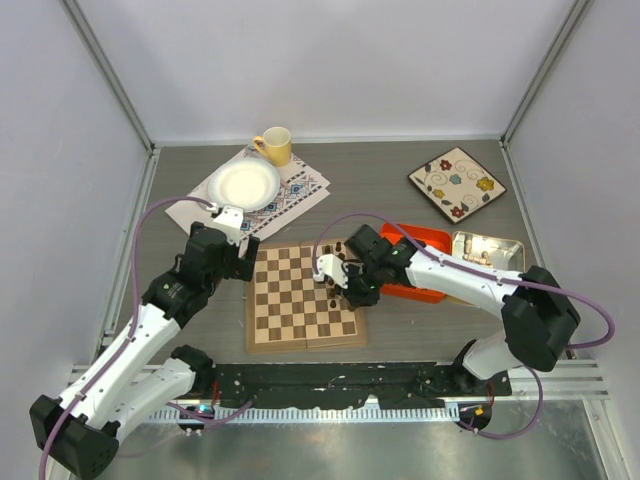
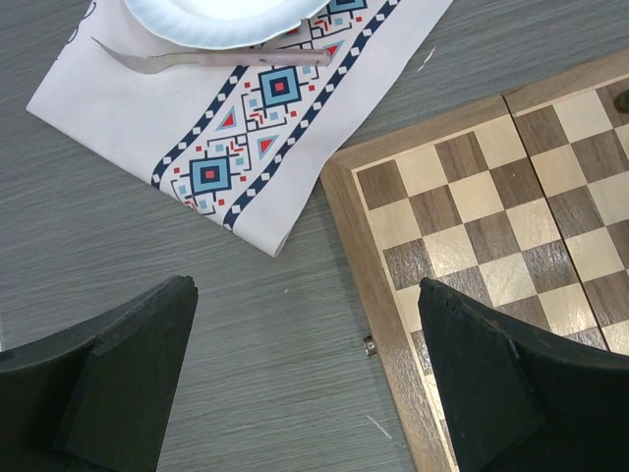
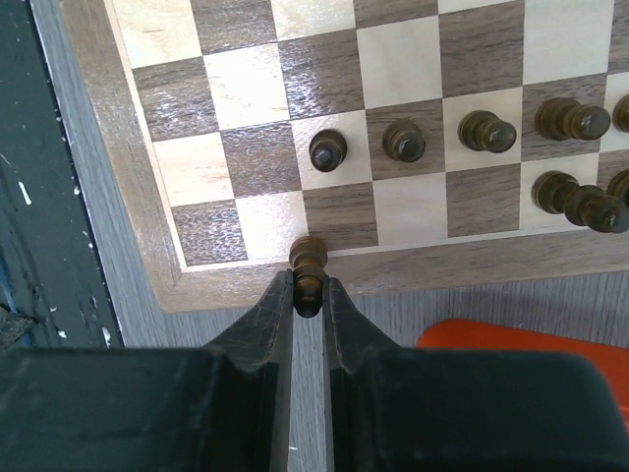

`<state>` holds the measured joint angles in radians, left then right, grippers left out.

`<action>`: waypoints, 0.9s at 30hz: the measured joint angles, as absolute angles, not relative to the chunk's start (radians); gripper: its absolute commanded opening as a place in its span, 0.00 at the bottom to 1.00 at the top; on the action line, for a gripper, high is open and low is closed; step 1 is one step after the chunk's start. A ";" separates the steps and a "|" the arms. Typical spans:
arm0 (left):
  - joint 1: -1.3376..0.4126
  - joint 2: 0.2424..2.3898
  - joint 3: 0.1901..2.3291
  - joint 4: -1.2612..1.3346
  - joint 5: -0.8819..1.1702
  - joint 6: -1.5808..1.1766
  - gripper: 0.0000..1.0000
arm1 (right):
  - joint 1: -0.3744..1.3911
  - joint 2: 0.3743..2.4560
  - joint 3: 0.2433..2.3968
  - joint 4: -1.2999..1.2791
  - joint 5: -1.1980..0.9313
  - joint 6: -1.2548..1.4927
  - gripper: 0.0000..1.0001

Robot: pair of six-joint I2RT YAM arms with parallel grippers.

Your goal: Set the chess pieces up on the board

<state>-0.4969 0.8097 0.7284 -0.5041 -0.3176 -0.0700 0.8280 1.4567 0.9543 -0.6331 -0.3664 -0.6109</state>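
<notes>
R claw [image 3: 309, 291] clenched on one dark chess piece [image 3: 309, 264], pinched betw. fingertips, right over border strip of board [image 3: 108, 167], nr a corner sq. Just beyond: row of dark pawns [image 3: 404, 141], upright, one per sq; more dark pieces [image 3: 575, 202] in rank next to border, partly cut off at frame edge. Orange tray [image 3: 511, 339] just beside that board edge, thin strip of grey worktop [image 2: 246, 295] betw. L claw [image 2: 310, 374] released, jaws wide apart, nothing betw., hovering at board's opposite side nr a corner w/ one finger [image 2: 501, 383] over border, other over bare worktop. Squares on that side w/o pieces in L wrist view. Board flat on worktop betw. both arms, fold seam across middle. Further out on L: patterned cloth [image 2: 197, 128] w/ white plate [image 2: 216, 15] and fork [image 2: 197, 61] on it, yellow mug [image 1: 275, 146] at cloth's far end. On R: metal tin [image 1: 490, 250] touching orange tray's far side, contents too small to tell; floral square plate [image 1: 457, 183] well beyond, nr back corner.
</notes>
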 measured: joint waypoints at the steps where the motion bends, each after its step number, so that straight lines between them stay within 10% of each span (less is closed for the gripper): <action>1: -0.497 0.810 0.728 -0.504 -0.319 -0.070 1.00 | 0.830 1.462 0.957 -0.633 -0.362 -0.610 0.04; 27: -0.497 0.809 0.721 -0.497 -0.322 -0.070 1.00 | 0.850 1.519 1.007 -0.606 -0.307 -0.575 0.09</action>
